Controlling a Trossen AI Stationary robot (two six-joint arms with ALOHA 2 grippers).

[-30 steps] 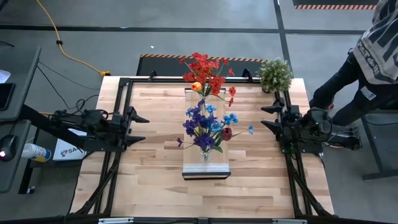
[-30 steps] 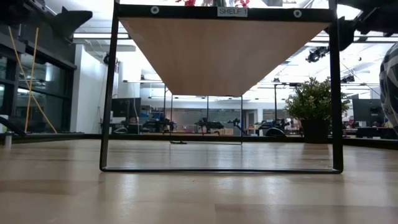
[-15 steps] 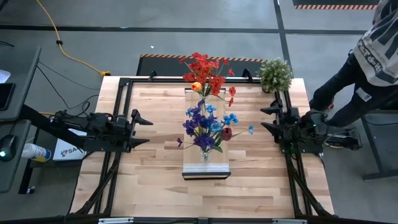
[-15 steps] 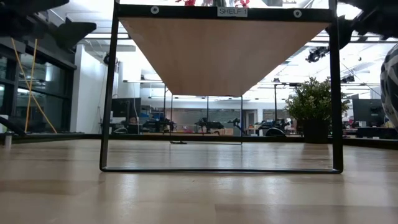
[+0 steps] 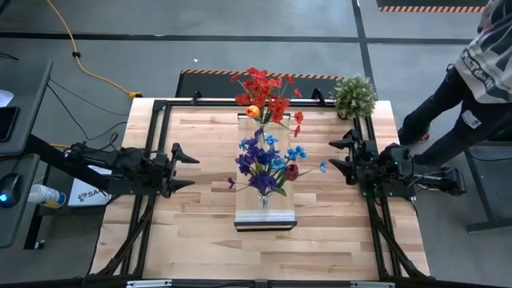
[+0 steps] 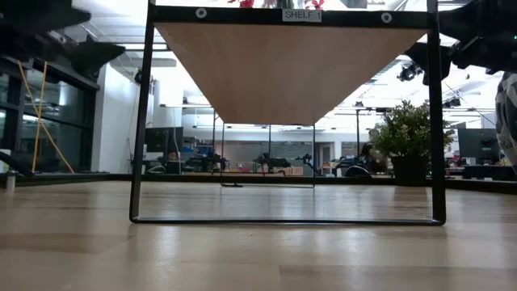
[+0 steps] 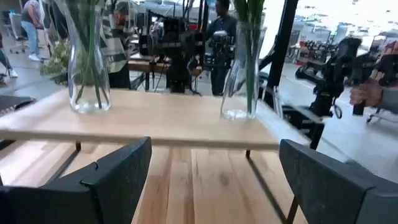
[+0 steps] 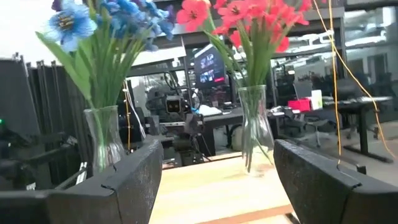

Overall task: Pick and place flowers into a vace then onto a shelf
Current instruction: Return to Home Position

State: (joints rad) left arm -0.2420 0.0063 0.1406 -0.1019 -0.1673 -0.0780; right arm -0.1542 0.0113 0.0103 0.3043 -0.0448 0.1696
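Both glass vases (image 5: 263, 198) stand on the shelf (image 5: 282, 206), which runs down the middle of the table (image 5: 200, 232). The red flowers (image 5: 266, 90) are at its 12 o'clock end, the blue-and-purple flowers (image 5: 264, 160) about mid-plank. Left claw (image 5: 186, 170) sits at 9 o'clock of the shelf and right claw (image 5: 336, 155) at 3 o'clock, each with fingers apart, gripping nothing, clear of the vases. Placing looks finished to me; all that seems left is for the arms to settle at rest.
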